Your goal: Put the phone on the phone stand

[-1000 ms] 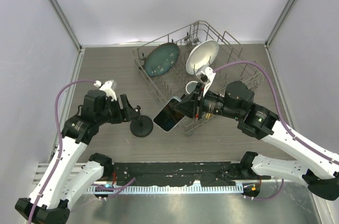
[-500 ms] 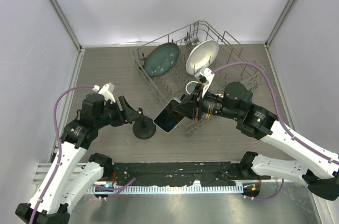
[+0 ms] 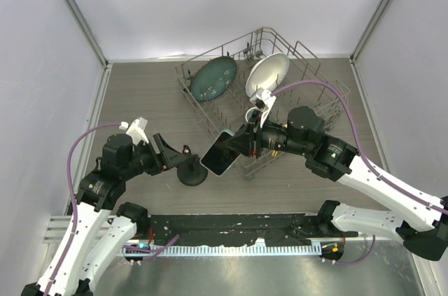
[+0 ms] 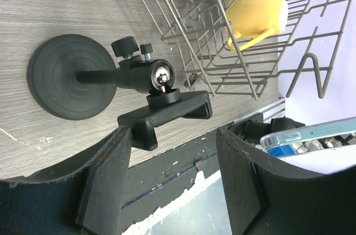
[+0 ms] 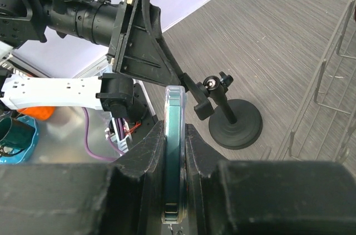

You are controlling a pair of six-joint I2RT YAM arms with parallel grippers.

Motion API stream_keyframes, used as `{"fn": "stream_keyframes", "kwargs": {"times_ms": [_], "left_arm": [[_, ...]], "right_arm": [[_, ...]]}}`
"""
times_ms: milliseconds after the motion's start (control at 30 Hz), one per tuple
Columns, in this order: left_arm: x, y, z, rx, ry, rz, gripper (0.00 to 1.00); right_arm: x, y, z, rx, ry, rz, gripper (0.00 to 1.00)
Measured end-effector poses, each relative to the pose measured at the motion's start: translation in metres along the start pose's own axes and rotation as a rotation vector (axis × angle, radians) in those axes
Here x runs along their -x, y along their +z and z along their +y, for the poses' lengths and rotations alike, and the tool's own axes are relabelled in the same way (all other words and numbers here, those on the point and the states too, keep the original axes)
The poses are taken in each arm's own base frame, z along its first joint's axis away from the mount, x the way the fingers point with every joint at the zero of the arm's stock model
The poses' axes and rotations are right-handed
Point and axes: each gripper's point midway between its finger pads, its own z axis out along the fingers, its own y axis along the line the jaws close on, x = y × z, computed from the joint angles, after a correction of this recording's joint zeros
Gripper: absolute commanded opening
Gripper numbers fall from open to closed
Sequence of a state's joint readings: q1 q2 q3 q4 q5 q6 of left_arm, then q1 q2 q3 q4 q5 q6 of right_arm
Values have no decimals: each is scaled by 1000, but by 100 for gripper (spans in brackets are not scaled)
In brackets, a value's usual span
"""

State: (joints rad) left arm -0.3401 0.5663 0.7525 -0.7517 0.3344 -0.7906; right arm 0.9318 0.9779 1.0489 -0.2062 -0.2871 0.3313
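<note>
Starting at the right gripper [image 5: 174, 135], the phone [image 5: 173, 113] is seen pinched on its thin edge between closed fingers, with its glossy face turned sideways. In the overhead view the phone [image 3: 219, 154] is carried in the air, just right of the phone stand [image 3: 190, 173] and apart from it. The left gripper [image 4: 173, 130] is held open, and the stand's cradle [image 4: 167, 111] lies just beyond and between its fingertips. Whether either finger touches the cradle cannot be told. The disc base [image 4: 69, 76] rests flat on the table [image 3: 140, 93], and the short arm is tilted toward the left gripper. A wire dish rack [image 3: 325, 96] stands close behind the right arm.

The step in hand is judged to be carrying the phone to the cradle. To do it well, the phone's face should be matched to the cradle's tilt before any contact is made. The lower edge should then be lowered into the cradle's lip, not pushed against the arm. The base looks light and could be shoved or tipped (the ball joint may also swivel), so the stand is best steadied by the left gripper. Release should be held off until the phone's weight is plainly borne by the cradle. The rack wires should be given room on the way out.
</note>
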Motion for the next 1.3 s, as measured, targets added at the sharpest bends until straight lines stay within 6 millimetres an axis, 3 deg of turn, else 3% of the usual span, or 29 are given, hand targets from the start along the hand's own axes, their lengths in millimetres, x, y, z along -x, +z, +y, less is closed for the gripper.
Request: {"fn": "stream_keyframes", "kwargs": {"times_ms": [300, 433, 600, 833, 1033, 1300], "left_arm": [[-2, -4, 4, 19, 4, -6, 65], [6, -14, 0, 34, 44, -34, 67], [17, -34, -37, -109, 161, -65, 76], [0, -47, -89, -423, 295, 56, 76], [-11, -45, -102, -535, 321, 171, 75], [-11, -51, -107, -568, 356, 151, 68]], "right_arm": [[-11, 15, -5, 2, 26, 40, 1], [-18, 22, -5, 17, 34, 72, 1], [-18, 30, 12, 123, 30, 135, 1], [-18, 31, 34, 257, 26, 176, 1], [-16, 29, 44, 317, 30, 184, 1], [-11, 30, 45, 314, 23, 182, 1]]}}
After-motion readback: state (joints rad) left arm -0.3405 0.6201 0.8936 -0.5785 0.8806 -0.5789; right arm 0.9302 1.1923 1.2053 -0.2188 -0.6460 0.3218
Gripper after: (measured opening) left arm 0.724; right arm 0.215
